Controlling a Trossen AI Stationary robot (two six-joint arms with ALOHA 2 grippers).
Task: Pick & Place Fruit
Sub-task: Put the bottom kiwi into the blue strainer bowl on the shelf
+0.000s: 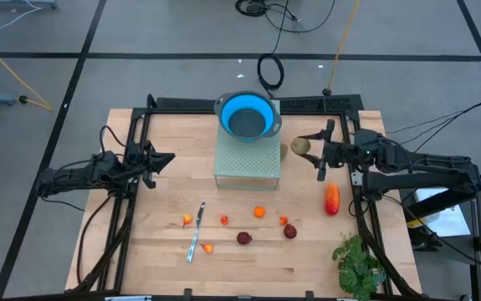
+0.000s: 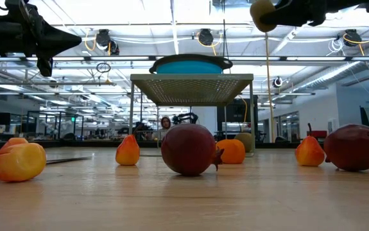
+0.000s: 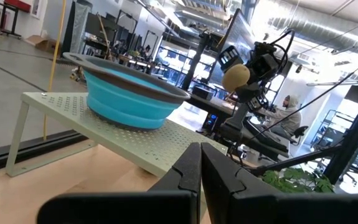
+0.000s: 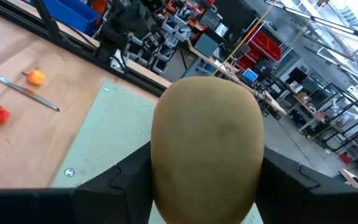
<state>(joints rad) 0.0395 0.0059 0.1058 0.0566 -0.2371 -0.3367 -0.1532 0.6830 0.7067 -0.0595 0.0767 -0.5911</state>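
- Right gripper (image 1: 310,149) clamped on the olive-brown oval fruit (image 1: 300,146), raised off the tabletop (image 1: 173,142), just beside the perforated stand (image 1: 248,163) bearing the blue colander (image 1: 248,115).
- Left gripper (image 1: 163,159) clenched empty, waiting at the left side.
- Likely light, hard and smooth; rounded, so prone to slipping or rolling — best gripped across the widest middle, as seen in the right wrist view (image 4: 207,146).
- Still lying along the near tabletop: maroon balls (image 1: 244,238), tiny orange pieces (image 1: 259,211), a red-orange oblong (image 1: 332,199).
- Colander rim and stand edge close by; clear room above, little sideways.
- Knife (image 1: 196,234) and leafy plant (image 1: 359,263) well apart from the held fruit.
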